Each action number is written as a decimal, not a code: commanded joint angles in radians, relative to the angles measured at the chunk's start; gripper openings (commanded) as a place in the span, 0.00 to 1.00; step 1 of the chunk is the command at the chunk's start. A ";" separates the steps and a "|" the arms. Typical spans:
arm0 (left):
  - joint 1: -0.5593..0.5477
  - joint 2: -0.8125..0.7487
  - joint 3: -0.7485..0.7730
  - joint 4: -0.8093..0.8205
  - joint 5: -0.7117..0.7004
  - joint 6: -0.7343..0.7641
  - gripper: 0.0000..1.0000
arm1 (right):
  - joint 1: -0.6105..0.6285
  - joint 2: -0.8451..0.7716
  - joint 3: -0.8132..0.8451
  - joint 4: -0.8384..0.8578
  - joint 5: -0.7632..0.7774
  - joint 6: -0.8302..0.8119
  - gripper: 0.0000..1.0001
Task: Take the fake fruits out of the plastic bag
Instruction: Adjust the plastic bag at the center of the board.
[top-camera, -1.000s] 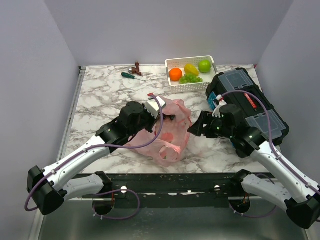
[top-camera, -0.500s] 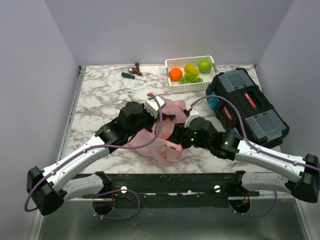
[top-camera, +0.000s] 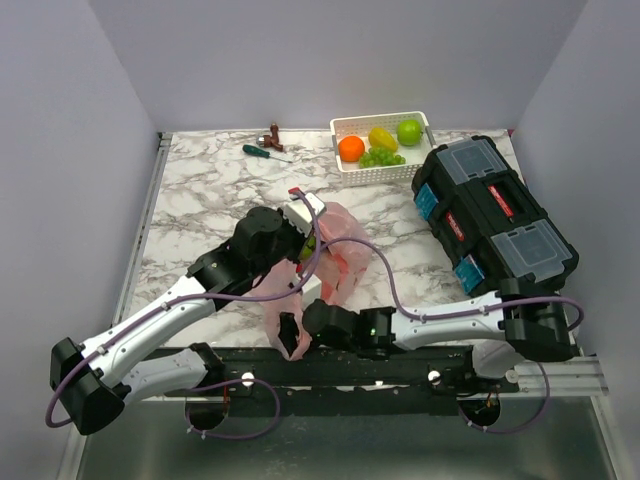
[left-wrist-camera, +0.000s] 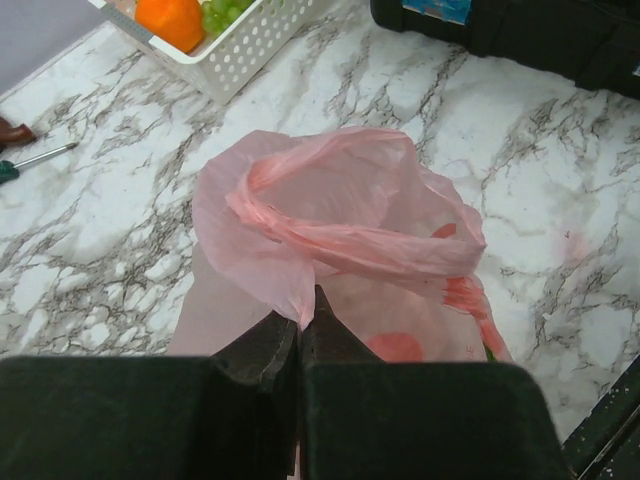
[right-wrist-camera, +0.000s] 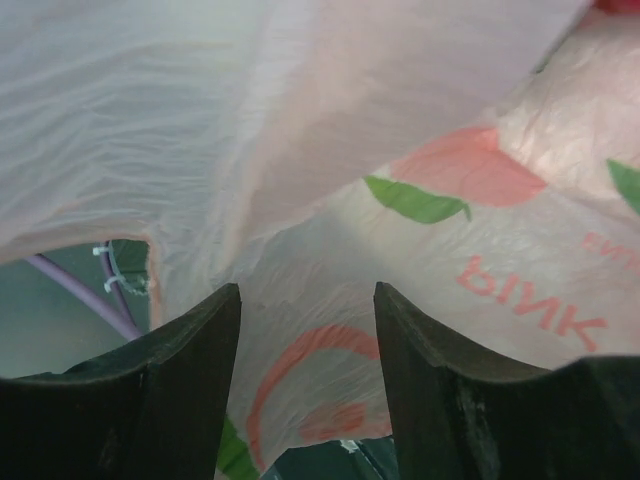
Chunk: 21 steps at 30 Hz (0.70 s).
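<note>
The pink plastic bag (top-camera: 335, 255) hangs crumpled from mid-table down toward the near edge. My left gripper (top-camera: 303, 240) is shut on a fold by its rolled handle (left-wrist-camera: 330, 235), with the bag (left-wrist-camera: 300, 200) bunched just beyond the fingertips (left-wrist-camera: 318, 310). Low along the near edge, my right gripper (top-camera: 291, 335) sits at the bag's near end with its jaws apart. Printed bag film (right-wrist-camera: 330, 250) spans the gap of the right gripper (right-wrist-camera: 307, 310). Fake fruits lie in the white basket (top-camera: 345, 175): an orange (top-camera: 351, 148), lemon (top-camera: 382, 137), green apple (top-camera: 409, 131) and green grapes (top-camera: 380, 158). Whether any fruit is inside the bag is hidden.
A black toolbox (top-camera: 495, 215) fills the right side of the table. A green-handled screwdriver (top-camera: 265, 151) and a small dark brown item (top-camera: 274, 133) lie at the back left. The right forearm (top-camera: 450, 318) stretches along the near edge.
The right arm swung from the bag's right side down to the near edge, and its gripper now meets the bag's near end. The bag is drawn out toward the near edge. The left gripper kept its hold.
</note>
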 joint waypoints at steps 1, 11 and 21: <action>-0.004 -0.025 -0.008 0.046 -0.032 0.009 0.00 | 0.001 -0.098 -0.040 0.083 0.127 -0.018 0.62; -0.004 -0.030 -0.011 0.053 -0.023 0.009 0.00 | -0.069 -0.275 -0.063 -0.188 0.369 0.035 0.70; -0.004 -0.025 -0.015 0.058 -0.025 0.010 0.00 | -0.097 -0.250 -0.047 -0.211 0.431 -0.005 0.52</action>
